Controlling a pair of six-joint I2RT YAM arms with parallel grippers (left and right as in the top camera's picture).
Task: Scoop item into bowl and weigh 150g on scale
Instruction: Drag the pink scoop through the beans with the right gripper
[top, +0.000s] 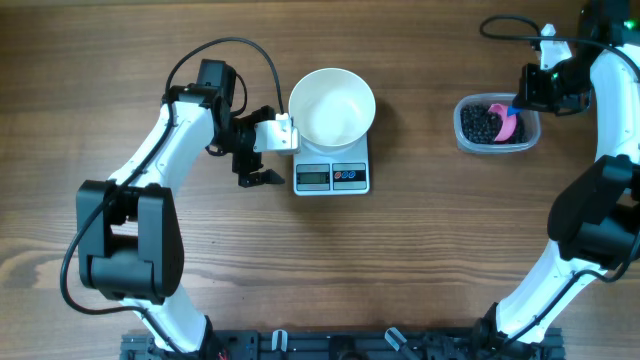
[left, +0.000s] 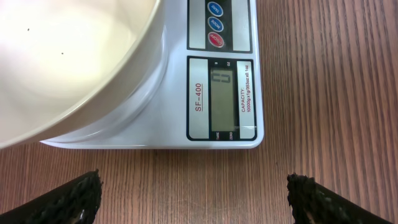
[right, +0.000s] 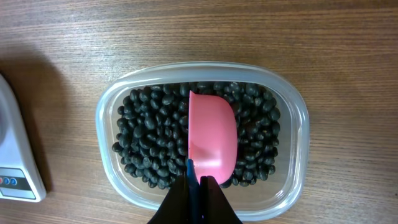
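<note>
Clear plastic tub (right: 292, 124) held glossy black beans (right: 149, 143) and a pink scoop (right: 211, 140), seemingly pinched in the right jaws; round white bowl (top: 331, 105) sat on the scale (top: 332, 177), left jaws gaping.

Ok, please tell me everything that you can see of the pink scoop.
The scoop is pink, smooth, plastic-looking, with a rounded cup and one straight edge. It rests among the beans in the clear tub, seemingly turned on its side. No beans lie on the face that shows. The right gripper, shut, pinches its thin blue handle.
</note>
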